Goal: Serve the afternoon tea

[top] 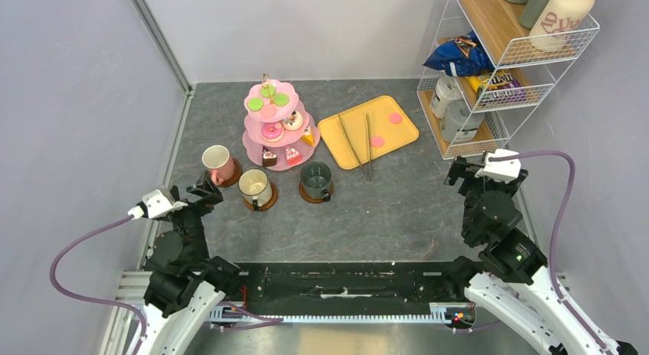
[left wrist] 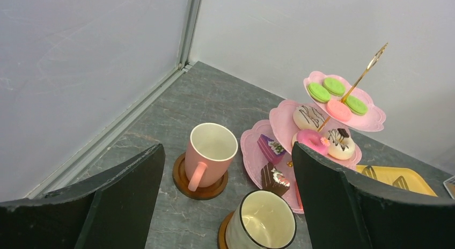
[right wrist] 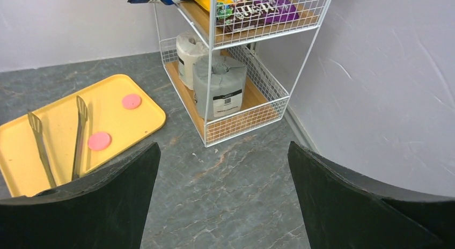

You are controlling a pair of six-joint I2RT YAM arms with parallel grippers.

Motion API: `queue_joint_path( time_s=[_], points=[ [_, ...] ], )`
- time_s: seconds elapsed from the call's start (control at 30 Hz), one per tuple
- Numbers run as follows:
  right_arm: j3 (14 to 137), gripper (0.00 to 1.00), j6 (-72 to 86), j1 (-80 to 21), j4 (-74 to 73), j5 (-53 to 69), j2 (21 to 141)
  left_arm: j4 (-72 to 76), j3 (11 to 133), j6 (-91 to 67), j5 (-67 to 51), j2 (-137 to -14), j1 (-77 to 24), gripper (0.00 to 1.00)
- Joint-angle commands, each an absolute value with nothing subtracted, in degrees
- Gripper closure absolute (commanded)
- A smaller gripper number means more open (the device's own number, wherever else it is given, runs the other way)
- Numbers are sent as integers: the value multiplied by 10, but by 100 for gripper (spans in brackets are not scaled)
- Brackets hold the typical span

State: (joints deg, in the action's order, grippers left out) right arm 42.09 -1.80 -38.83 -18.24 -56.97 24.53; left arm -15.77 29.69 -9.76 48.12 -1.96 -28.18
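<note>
Both claws wide, empty: left gripper [top: 205,191] lower left, right gripper [top: 461,174] mid right. Loaded pink stand [top: 251,144] upper centre, three mugs [top: 255,187] on saucers [top: 233,174] just below. Two pink macarons [top: 376,141] on yellow tray [top: 337,133], beside tongs [top: 368,144].

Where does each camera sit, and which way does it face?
Top external: above, behind the bases, looking down at the table; shows both arms, left end effector, right end effector.
Left wrist: on the left arm, facing the pink stand; own fingers at bottom.
Right wrist: on the right arm, facing the wire shelf; own fingers at bottom.
Shared: top and right wrist both show the yellow tray.
</note>
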Motion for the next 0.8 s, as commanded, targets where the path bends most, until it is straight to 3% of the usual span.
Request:
queue_joint_path(
  time_s=[0.0, 0.77],
  points=[
    [414, 3, -69, -388, -127, -573, 256, -118, 284, -71, 496, -17, -279, 5],
    [395, 1, -72, -376, -88, -583, 243, -73, 263, -51, 459, -16, -262, 4]
  ],
)
